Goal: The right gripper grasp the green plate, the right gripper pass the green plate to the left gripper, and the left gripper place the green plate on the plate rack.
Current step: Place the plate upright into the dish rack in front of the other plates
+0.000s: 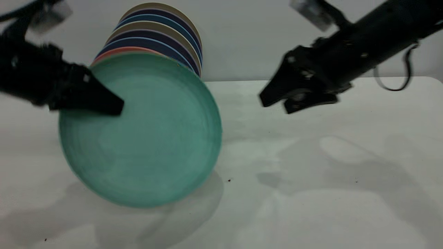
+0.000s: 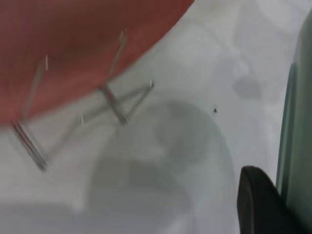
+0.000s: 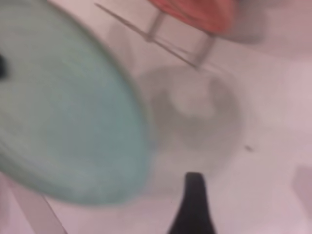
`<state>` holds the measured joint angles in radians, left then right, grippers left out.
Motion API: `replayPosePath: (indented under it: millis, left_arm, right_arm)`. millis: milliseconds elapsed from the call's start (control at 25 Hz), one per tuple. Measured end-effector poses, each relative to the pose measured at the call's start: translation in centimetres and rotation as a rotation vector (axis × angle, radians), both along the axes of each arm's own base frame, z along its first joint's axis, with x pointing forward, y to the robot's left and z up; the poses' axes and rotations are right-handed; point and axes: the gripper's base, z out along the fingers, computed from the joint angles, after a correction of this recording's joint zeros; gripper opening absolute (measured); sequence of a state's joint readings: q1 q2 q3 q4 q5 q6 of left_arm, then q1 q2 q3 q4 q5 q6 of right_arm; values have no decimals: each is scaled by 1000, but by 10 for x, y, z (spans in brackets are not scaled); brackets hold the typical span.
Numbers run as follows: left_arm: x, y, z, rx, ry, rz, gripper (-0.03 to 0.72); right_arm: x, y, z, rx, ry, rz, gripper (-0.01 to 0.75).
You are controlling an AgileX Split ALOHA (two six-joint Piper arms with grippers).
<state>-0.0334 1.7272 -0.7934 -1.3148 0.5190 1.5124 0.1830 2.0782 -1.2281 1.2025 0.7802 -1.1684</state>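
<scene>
Nearest the outside camera, the green plate (image 1: 140,129) hangs tilted on edge above the table (image 1: 311,166), its face turned toward the viewer and its shadow lying on the tabletop beneath. It looks like a light, stiff plastic plate with a smooth, matte face, so it probably slips easily; the raised rim is the sensible place to pinch it, since the broad face offers nothing to grip. The left gripper (image 1: 104,100) has it by the upper edge at that view's left, fingers closed across the rim; in the left wrist view one dark finger (image 2: 261,204) lies right against the plate's edge. That arm reaches in from the side, slanting downward, with its claw pointing toward the middle of the table.

Across the table, the right gripper (image 1: 277,102) hovers well apart from the plate, holding nothing, its fingers parted wide and aimed down toward the plate, with the long arm sloping up and away.

Farther back, just behind the green plate, stand a pink plate (image 1: 121,52) and several dark blue plates (image 1: 152,43) lined up on edge. The plate rack (image 2: 105,105) shows as thin wire loops under the pink plate in the left wrist view.
</scene>
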Motion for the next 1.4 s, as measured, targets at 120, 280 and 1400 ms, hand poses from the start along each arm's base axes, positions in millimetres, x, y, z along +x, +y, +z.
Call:
replayPosePath:
  millis: [120, 280, 1400]
  left_arm:
    - [12, 2, 18, 129, -91, -197, 131]
    - [30, 7, 45, 328, -231, -445, 131]
    - [82, 2, 82, 516, -707, -752, 131]
  right_arm:
    - [1, -17, -2, -30, 33, -10, 712]
    - [2, -32, -5, -74, 45, -9, 665]
    - [3, -46, -12, -189, 33, -13, 561]
